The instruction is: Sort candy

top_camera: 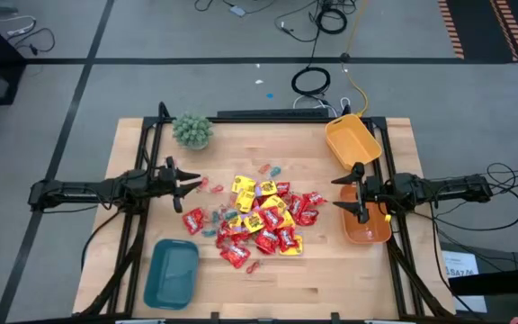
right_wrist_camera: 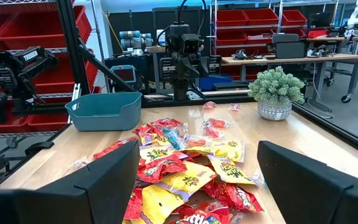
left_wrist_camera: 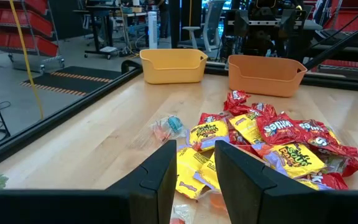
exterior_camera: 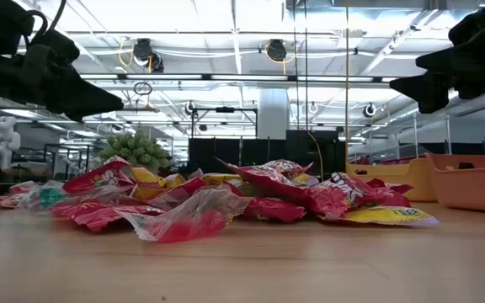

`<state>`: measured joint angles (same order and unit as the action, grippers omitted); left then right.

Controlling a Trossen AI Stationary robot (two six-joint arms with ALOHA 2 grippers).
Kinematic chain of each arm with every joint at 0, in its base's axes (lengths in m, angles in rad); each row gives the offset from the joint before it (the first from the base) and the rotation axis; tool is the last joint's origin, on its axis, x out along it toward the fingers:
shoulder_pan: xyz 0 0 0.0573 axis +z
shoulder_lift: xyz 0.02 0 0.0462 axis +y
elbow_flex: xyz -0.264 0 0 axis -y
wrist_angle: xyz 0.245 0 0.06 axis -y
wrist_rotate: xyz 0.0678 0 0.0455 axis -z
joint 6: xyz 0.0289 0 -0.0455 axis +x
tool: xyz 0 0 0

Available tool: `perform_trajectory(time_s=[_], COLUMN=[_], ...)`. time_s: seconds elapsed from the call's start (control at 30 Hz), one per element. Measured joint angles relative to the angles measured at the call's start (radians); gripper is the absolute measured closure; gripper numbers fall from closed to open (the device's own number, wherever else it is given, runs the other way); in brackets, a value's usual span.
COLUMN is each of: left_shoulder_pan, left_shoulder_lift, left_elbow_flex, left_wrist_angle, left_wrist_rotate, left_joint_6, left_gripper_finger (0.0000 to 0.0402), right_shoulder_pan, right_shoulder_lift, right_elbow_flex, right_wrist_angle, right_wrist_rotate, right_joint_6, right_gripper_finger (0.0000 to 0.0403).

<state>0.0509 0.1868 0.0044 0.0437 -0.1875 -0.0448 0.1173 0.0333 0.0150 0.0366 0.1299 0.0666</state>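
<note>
Two grippers hover above your wooden table [top_camera: 331, 261], neither holding anything. Your left gripper [top_camera: 193, 184] sits at the left side of the candy [top_camera: 259, 220], its fingers [left_wrist_camera: 160, 177] parted only narrowly, with nothing between them. Your right gripper [top_camera: 347, 193] hangs at the table's right side, in front of the orange bin [top_camera: 367, 232], its fingers [right_wrist_camera: 107, 180] spread wide and empty. The candy, red and yellow packets with a few small pale pieces, lies heaped mid-table between both grippers, touching neither.
</note>
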Motion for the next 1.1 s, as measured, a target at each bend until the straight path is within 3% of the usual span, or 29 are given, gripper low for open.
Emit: perform_trajectory(time_s=[0.77,0.97,1.1], left_shoulder_pan=[0.0,0.0,0.0], left_shoulder_lift=[0.0,0.0,0.0], left_elbow_flex=[0.0,0.0,0.0], left_wrist_angle=[0.0,0.0,0.0], left_wrist_rotate=[0.0,0.0,0.0], left_joint_6=[0.0,0.0,0.0], left_gripper_finger=[0.0283,0.0283,0.0283], right_shoulder_pan=[0.0,0.0,0.0], right_shoulder_lift=[0.0,0.0,0.0], right_elbow_flex=[0.0,-0.001,-0.001], right_wrist_angle=[0.0,0.016,0.09], right_wrist_rotate=[0.0,0.012,0.135], right_joint_6=[0.005,0.176,0.324], right_gripper_finger=[0.0083,0.0083,0.0083])
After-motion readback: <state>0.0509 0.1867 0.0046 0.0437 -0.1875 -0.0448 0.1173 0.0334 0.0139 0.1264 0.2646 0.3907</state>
